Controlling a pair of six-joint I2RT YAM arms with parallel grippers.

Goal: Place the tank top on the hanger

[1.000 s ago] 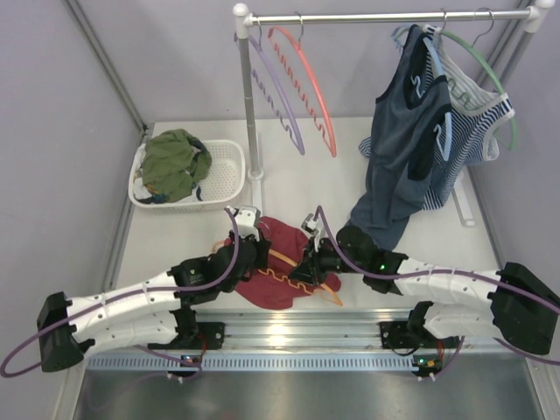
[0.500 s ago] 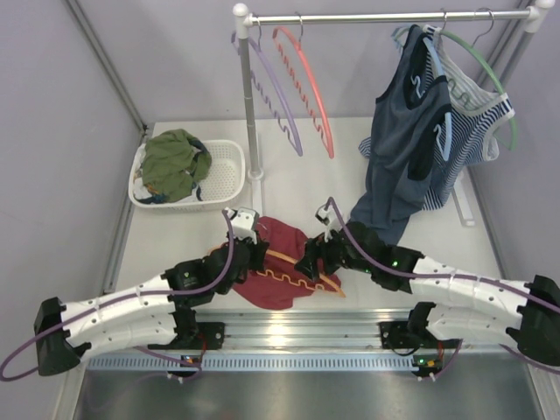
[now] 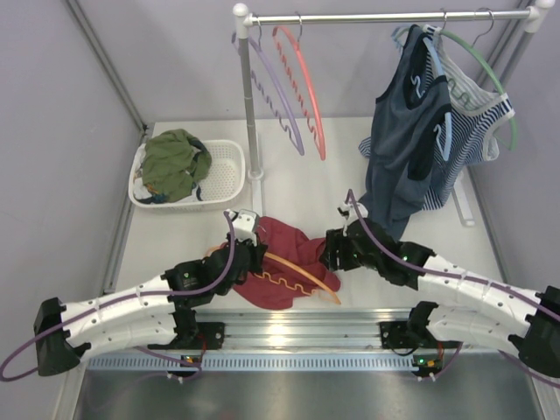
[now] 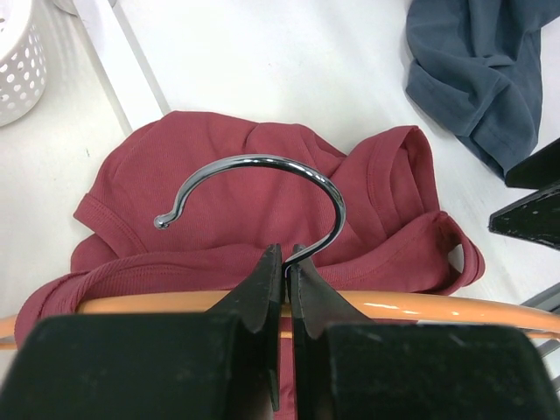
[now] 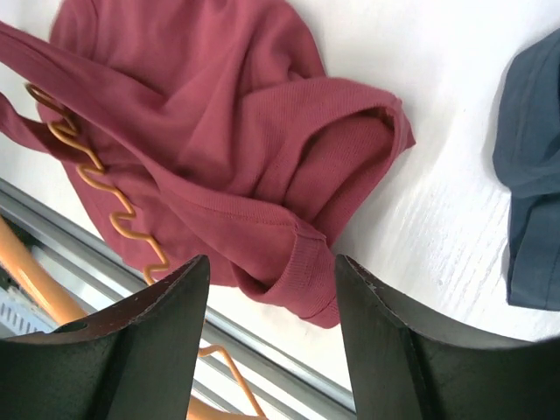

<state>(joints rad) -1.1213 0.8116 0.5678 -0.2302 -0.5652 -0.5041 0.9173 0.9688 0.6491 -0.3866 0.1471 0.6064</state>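
The dark red tank top (image 3: 282, 254) lies crumpled on the table near the front edge. It also shows in the left wrist view (image 4: 262, 210) and in the right wrist view (image 5: 219, 149). The orange hanger (image 3: 302, 273) lies across and partly inside it; its wavy bar (image 5: 96, 166) pokes out of the fabric. My left gripper (image 4: 286, 258) is shut on the base of the hanger's grey metal hook (image 4: 262, 166). My right gripper (image 5: 271, 271) is open, just above the top's right edge, holding nothing.
A white basket (image 3: 229, 179) with green clothes stands at the back left. A rack pole (image 3: 249, 114) carries a purple hanger (image 3: 278, 105) and a salmon-pink hanger (image 3: 308, 92). A navy top (image 3: 407, 140) and a striped top (image 3: 477, 122) hang at the right, the navy hem reaching the table.
My right gripper has let go of the hanger and top and drawn back to the right, now open. The left gripper has kept its hold on the hook.
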